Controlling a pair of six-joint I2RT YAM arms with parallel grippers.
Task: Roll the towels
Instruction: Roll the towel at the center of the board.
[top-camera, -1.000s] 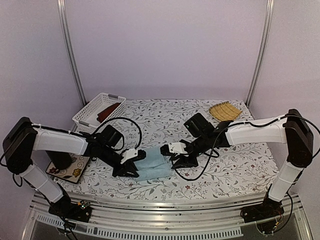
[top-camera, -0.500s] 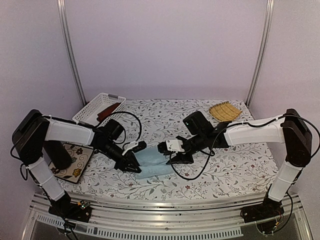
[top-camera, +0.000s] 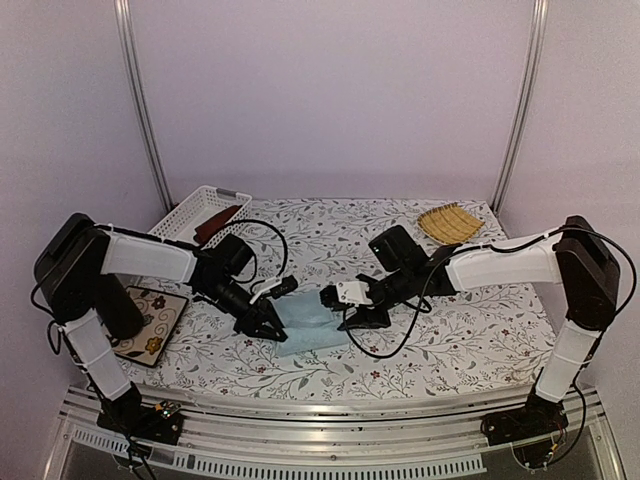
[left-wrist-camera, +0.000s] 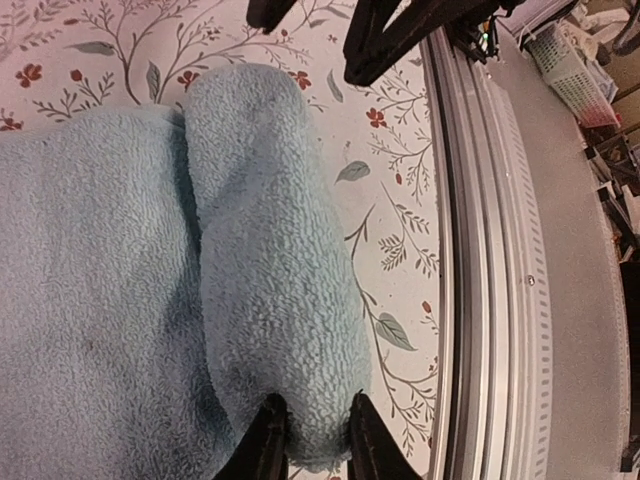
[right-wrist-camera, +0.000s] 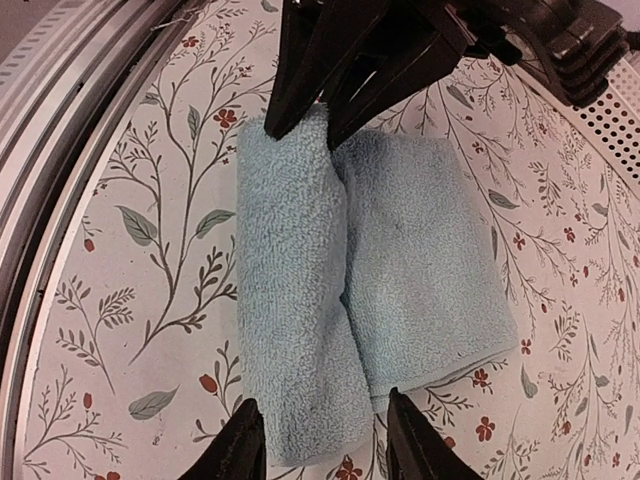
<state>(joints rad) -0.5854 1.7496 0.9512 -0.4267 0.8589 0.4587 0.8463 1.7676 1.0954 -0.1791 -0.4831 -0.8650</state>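
Floral desk (top-camera: 470, 340), light blue towel (top-camera: 312, 325) near-centre, its roll's long axis running left-right. My left pincer (left-wrist-camera: 312, 440) clamps the left end; right pincer (right-wrist-camera: 325, 440) straddles the right end, grip I can't confirm.

The light blue towel (left-wrist-camera: 250, 260) is soft terry cloth: a deep, fuzzy pile, wholly matt, its loops showing as a fine grain. Under it the table cover (right-wrist-camera: 150, 230) is smooth and flat, printed with leaves and small flowers, with little sheen. The near rail (left-wrist-camera: 480, 250) is bare metal, brushed and dully shining. The fingers (left-wrist-camera: 265, 445) of the left gripper (left-wrist-camera: 312, 440), like those of the right gripper (right-wrist-camera: 325, 440), look like hard matt black plastic. The basket (top-camera: 170, 226) is white plastic lattice, and the rust-red towel (top-camera: 215, 222) in it is matt cloth. The mat (top-camera: 450, 222) is woven of yellow strips — dry and slightly ribbed
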